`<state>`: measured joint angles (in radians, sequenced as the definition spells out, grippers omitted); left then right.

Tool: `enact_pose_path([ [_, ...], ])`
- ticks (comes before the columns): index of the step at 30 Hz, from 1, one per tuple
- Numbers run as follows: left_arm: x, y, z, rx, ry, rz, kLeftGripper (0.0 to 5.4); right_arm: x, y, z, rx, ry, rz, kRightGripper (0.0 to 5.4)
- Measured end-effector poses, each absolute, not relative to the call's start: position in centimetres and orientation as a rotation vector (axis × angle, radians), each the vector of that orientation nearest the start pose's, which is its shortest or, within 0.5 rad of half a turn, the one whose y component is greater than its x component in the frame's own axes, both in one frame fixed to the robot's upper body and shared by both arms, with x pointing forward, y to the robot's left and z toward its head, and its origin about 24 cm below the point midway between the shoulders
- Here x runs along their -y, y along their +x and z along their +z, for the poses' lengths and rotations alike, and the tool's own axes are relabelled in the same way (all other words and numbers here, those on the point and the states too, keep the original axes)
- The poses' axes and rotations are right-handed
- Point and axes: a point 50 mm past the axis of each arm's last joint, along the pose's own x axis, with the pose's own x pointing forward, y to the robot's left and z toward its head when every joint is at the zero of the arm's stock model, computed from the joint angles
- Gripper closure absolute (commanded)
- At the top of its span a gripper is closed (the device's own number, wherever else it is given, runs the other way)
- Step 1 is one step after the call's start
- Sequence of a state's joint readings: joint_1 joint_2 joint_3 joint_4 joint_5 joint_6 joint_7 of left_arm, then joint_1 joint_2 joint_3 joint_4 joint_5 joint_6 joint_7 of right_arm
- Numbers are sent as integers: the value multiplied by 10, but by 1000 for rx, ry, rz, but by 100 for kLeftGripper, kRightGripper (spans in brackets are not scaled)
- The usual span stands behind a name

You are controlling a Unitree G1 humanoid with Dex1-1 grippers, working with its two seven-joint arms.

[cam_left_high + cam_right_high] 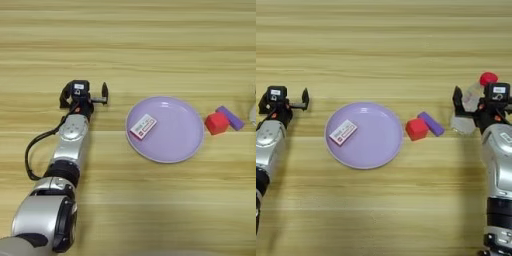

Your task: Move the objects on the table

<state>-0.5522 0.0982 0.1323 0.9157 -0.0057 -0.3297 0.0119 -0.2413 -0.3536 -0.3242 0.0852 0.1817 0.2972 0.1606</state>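
Tool status, left arm: the left tool is positioned over bare surface to the left of the plate, fingers spread apart and holding nothing. One black finger stands upright on the plate side, clear of the plate rim.

Tool status, right arm: the right tool is at the right edge of the scene, directly against the clear water bottle. One black finger sits on the left side of the bottle body. The fingers are not clamped on the bottle. The bottle stands upright, with its red cap on top.

Container: the round lilac plate lies flat near the centre. It holds one item, a small white card with red markings, lying in the left half of the plate.

Loose items: the red cube sits just right of the plate rim, outside the plate. The purple block lies diagonally, touching the cube on its right side, between the cube and the bottle.
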Motion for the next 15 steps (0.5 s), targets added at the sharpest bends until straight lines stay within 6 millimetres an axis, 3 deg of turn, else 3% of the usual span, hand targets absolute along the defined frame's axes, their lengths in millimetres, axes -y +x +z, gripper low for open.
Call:
enact_pose_path([
  [3,-167,341,25,-43,51,33,0,275,290,92,-81,-57,-142,2],
  [15,-167,341,25,-47,51,34,0,275,290,91,-87,-49,-142,148],
])
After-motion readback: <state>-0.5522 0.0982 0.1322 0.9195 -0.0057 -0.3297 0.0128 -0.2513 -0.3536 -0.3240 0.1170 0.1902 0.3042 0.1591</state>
